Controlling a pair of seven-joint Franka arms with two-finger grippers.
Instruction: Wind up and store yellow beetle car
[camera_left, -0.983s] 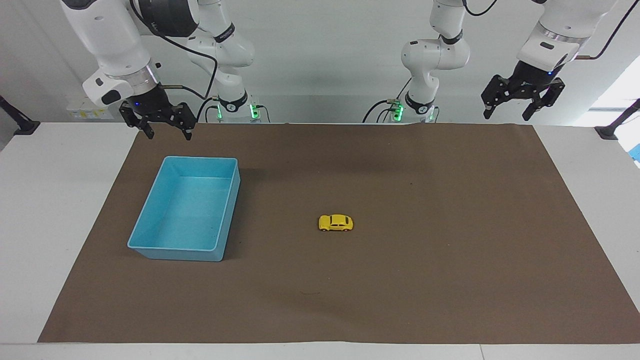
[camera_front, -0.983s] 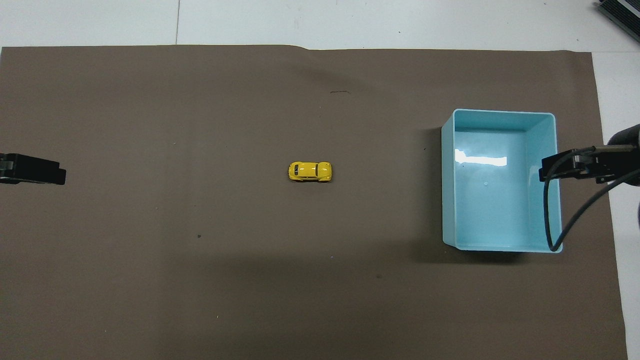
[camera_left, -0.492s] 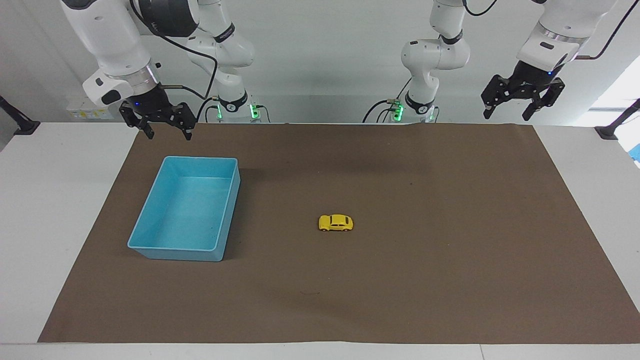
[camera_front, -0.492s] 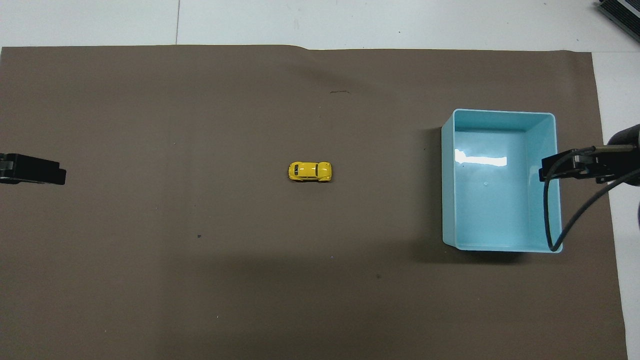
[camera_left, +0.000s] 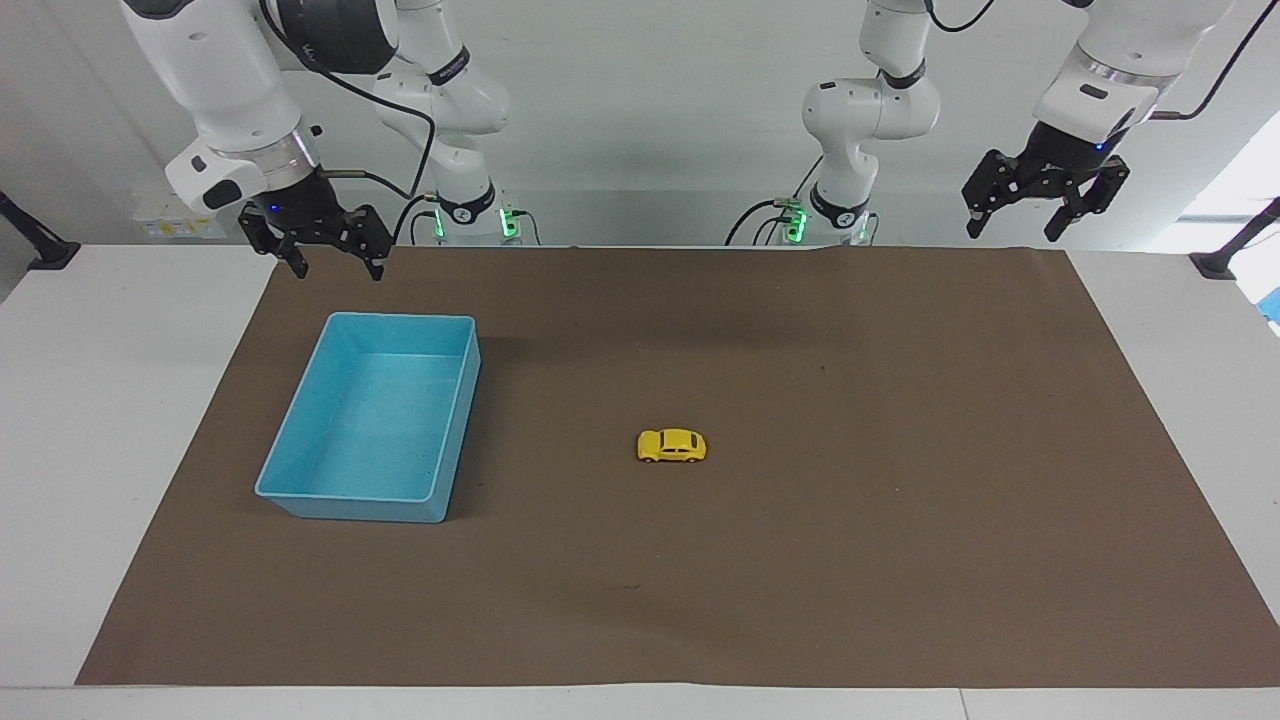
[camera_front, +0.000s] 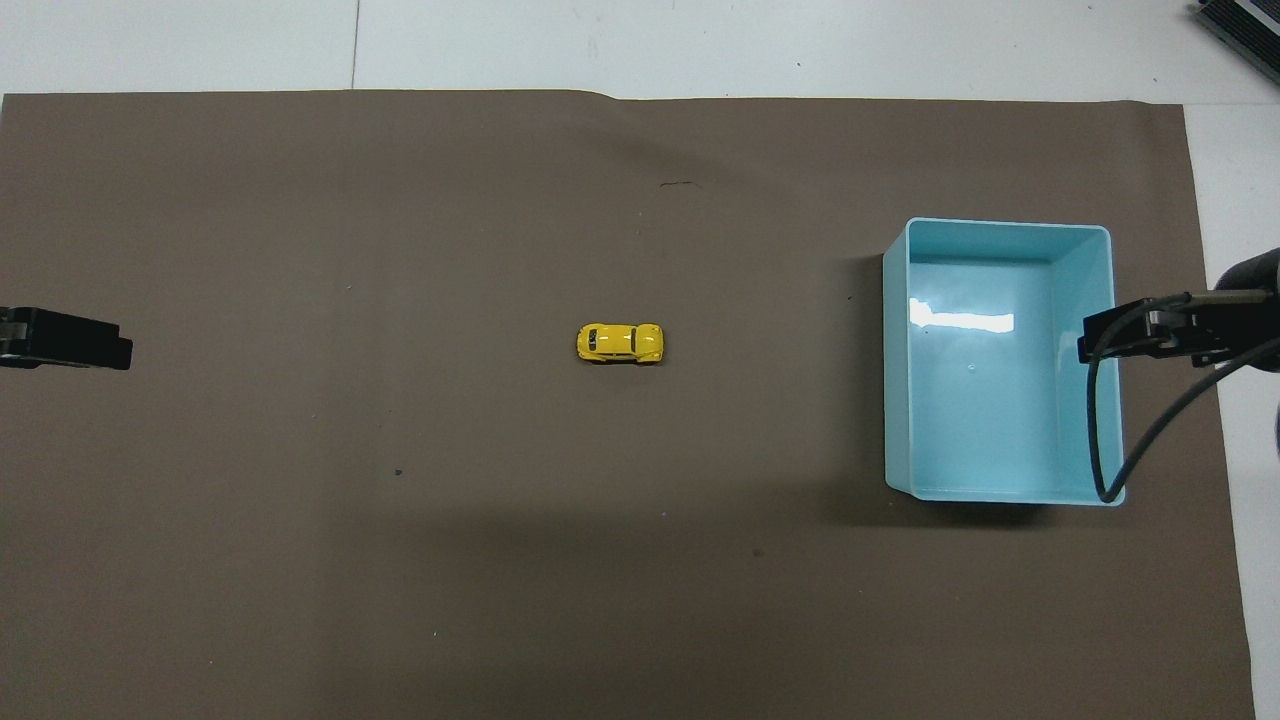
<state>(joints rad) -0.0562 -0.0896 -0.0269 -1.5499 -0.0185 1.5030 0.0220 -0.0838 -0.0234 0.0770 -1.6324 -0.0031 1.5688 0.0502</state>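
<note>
Facing view: I am holding my left gripper (camera_left: 1017, 231) and right gripper (camera_left: 338, 271) raised, jaws wide, empty. The yellow beetle car (camera_left: 671, 445) is sitting mid-mat (camera_left: 900, 450), well apart from the blue bin (camera_left: 455, 430).

Overhead view: the yellow beetle car (camera_front: 620, 343) is resting apart from both grippers.

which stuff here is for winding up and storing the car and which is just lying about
For the job:
- yellow beetle car, mid-mat
- blue bin, empty, toward the right arm's end
- left gripper and right gripper, both open, raised, waiting

Just there:
- brown mat
- white table
</note>
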